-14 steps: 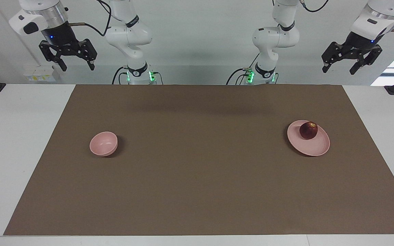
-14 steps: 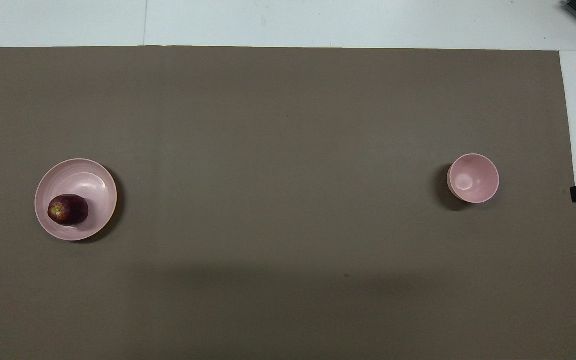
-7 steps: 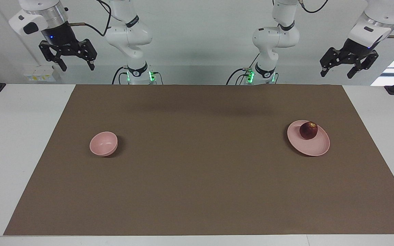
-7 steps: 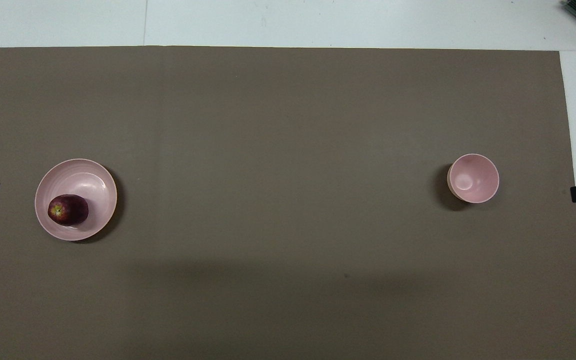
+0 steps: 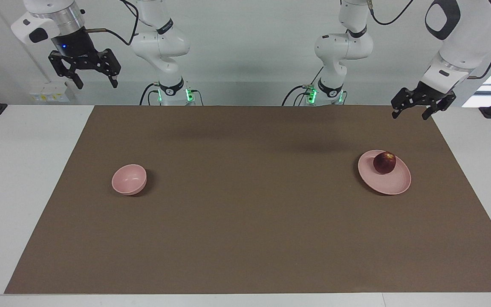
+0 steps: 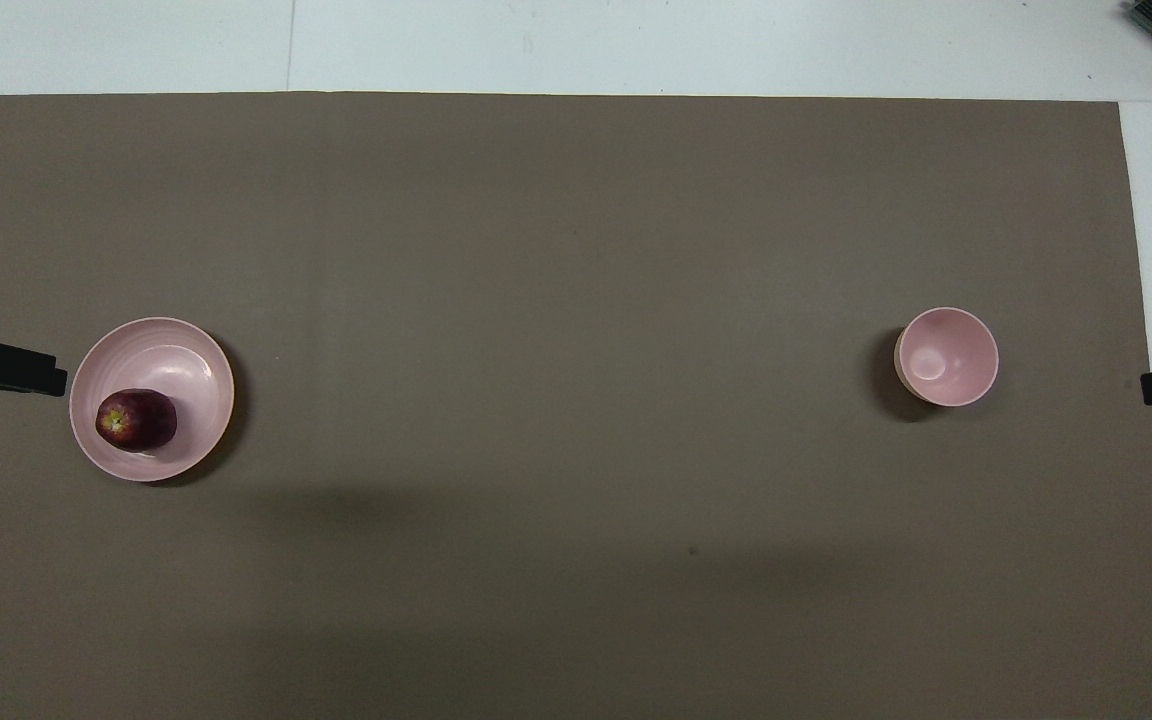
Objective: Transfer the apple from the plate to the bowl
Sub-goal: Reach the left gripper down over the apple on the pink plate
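Two hands hang spread wide and empty, the left hand (image 5: 413, 111) over its own end of the table, the right hand (image 5: 87, 75) waiting high at its end, while the apple (image 5: 384, 162) sits on the plate (image 5: 388, 183) and the bowl (image 5: 129, 179) holds nothing.

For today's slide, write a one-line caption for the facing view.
Apple sits on the plate; the open left gripper hangs above, the bowl stands empty.

One high camera faces the robots; another looks steeply down; both share the mat (image 5: 245, 200).
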### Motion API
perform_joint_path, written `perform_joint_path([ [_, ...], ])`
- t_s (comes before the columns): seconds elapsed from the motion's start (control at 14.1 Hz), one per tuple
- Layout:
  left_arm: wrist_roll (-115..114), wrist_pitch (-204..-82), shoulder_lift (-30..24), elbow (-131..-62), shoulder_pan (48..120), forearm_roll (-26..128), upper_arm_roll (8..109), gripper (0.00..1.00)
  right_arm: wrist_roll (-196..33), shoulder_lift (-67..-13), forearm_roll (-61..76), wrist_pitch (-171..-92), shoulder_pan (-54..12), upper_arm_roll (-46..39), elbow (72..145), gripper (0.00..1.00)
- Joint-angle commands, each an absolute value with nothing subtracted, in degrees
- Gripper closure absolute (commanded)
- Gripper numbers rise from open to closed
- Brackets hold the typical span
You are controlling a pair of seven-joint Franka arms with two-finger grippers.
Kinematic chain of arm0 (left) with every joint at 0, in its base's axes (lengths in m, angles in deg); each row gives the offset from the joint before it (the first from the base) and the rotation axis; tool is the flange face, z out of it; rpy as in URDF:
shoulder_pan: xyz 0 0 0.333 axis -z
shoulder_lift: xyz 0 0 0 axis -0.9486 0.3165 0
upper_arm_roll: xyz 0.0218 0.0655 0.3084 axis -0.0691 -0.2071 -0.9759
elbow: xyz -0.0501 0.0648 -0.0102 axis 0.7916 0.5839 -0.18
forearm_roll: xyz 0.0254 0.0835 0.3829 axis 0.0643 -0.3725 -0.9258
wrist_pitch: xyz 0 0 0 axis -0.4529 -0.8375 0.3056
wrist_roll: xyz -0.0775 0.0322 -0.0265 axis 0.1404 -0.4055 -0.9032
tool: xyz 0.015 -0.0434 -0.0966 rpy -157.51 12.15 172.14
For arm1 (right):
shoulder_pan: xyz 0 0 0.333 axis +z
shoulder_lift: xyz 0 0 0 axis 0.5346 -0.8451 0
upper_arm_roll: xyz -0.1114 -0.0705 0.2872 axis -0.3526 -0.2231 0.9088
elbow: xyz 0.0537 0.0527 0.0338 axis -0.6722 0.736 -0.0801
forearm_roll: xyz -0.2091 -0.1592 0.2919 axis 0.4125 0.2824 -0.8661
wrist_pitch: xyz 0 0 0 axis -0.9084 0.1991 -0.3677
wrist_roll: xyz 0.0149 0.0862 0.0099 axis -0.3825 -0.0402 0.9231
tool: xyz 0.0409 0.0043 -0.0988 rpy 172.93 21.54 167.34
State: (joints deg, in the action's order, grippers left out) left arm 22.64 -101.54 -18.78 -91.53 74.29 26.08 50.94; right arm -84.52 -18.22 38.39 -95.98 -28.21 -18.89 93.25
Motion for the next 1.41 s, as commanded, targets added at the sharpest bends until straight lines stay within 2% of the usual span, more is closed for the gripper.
perform_joint_path([
  [0.0,23.1,-109.5,-22.5,-100.8,74.4,26.4,50.1,0.00,-84.7,-17.5,38.0,-96.8,-28.8,-18.6,94.4,0.00],
  [0.28,23.1,-114.0,-22.7,-105.5,74.4,26.4,48.8,0.00,-84.7,-17.1,38.0,-96.8,-28.8,-18.7,94.9,0.00],
  [0.99,24.6,-134.1,-20.7,-120.7,73.4,26.4,48.4,0.00,-84.6,-17.0,38.0,-96.9,-28.8,-18.7,95.1,0.00],
  [1.34,24.7,-139.0,-17.1,-121.9,72.3,26.4,48.3,0.00,-84.7,-17.0,38.0,-96.9,-28.8,-18.7,95.1,0.00],
])
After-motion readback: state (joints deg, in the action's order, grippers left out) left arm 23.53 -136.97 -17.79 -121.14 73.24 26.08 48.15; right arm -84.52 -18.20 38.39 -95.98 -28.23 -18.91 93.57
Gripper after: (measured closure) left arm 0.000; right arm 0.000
